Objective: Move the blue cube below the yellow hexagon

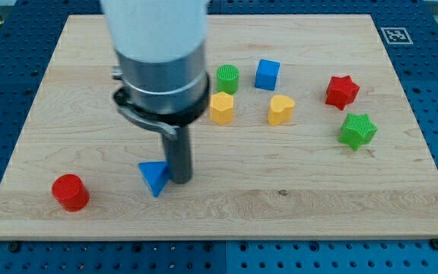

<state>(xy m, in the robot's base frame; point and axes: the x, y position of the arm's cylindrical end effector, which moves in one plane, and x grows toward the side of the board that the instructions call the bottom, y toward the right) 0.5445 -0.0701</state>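
Our tip (179, 180) has no jaws; it rests beside the blue triangle (153, 177), near left. The blue cube (267, 74) sits far, right of the green cylinder (228, 79), above the yellow hexagon (221, 108). We judge it light, rigid, slidy; push a flat face squarely.

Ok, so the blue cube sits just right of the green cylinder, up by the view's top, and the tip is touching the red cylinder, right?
Not quite: the camera view shows my tip beside the blue triangle, well clear of the red cylinder. The blue cube does sit just right of the green cylinder.
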